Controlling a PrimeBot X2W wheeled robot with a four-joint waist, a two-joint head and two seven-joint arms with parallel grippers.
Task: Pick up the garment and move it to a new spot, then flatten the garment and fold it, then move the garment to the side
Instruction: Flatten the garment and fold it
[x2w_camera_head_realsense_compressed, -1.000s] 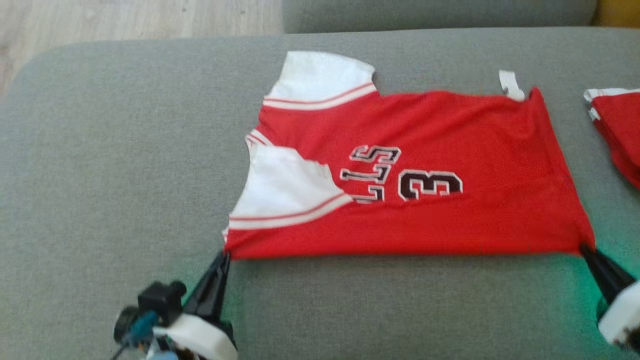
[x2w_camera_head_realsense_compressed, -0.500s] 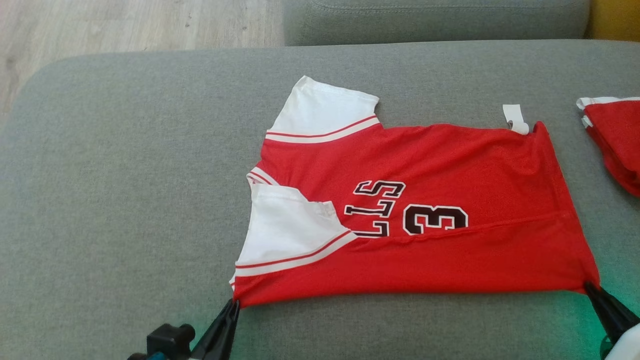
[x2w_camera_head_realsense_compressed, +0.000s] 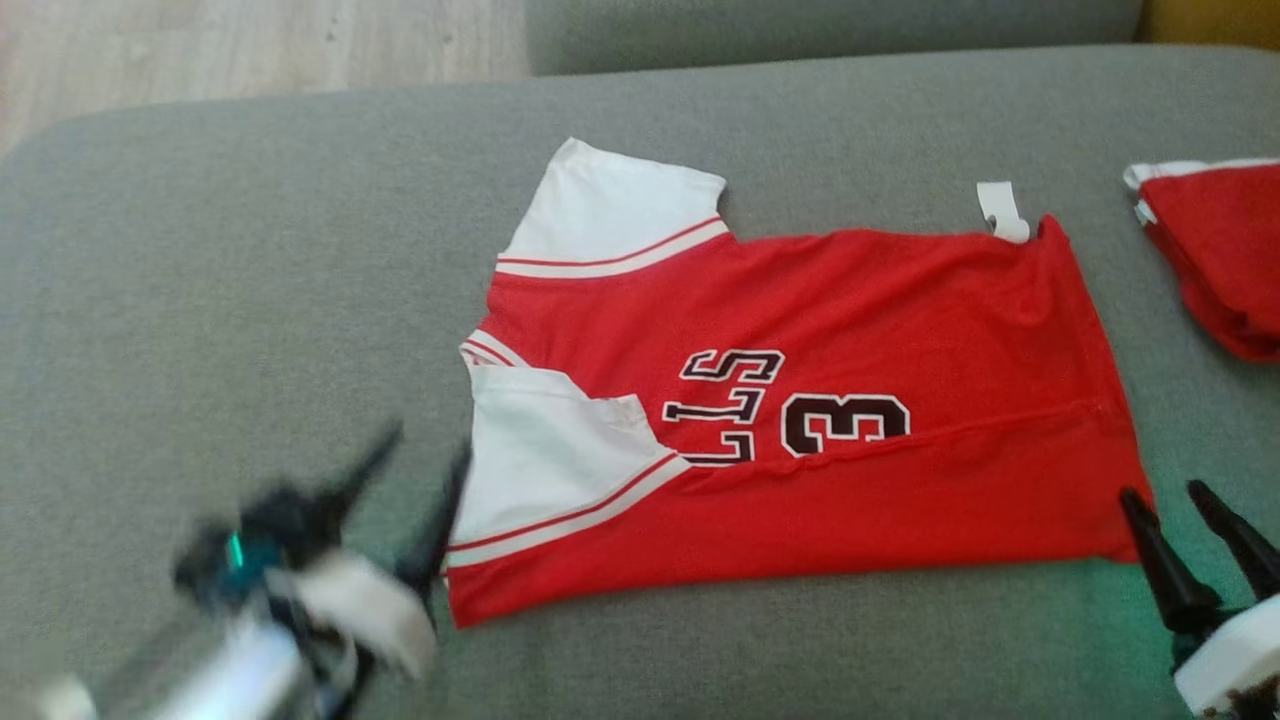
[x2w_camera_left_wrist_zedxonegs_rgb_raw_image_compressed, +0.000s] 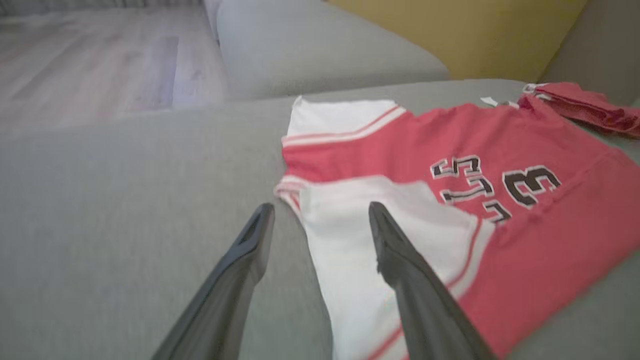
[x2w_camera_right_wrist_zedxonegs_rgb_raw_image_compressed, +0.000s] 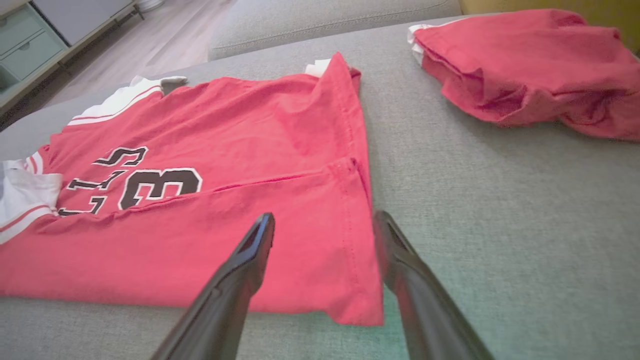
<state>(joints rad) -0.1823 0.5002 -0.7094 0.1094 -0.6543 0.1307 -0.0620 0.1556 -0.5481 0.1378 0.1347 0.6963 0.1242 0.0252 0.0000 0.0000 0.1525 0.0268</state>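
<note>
Shirt (x2w_camera_head_realsense_compressed: 850, 300) lies flat, near edge folded over, on the sofa (x2w_camera_head_realsense_compressed: 250, 250). Left tool (x2w_camera_head_realsense_compressed: 428, 445) and right tool (x2w_camera_head_realsense_compressed: 1160, 492) stand wide, holding nothing.

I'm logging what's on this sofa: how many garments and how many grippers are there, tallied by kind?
Red garments: 2, the spread jersey and the bundled garment.
Grippers: 2, the left gripper and the right gripper, both open.
Total: 4.

Matt red cloth jersey (x2w_camera_head_realsense_compressed: 880, 330), coarse grey woven sofa cushion (x2w_camera_head_realsense_compressed: 250, 290), pale wood floor (x2w_camera_head_realsense_compressed: 250, 50)
</note>
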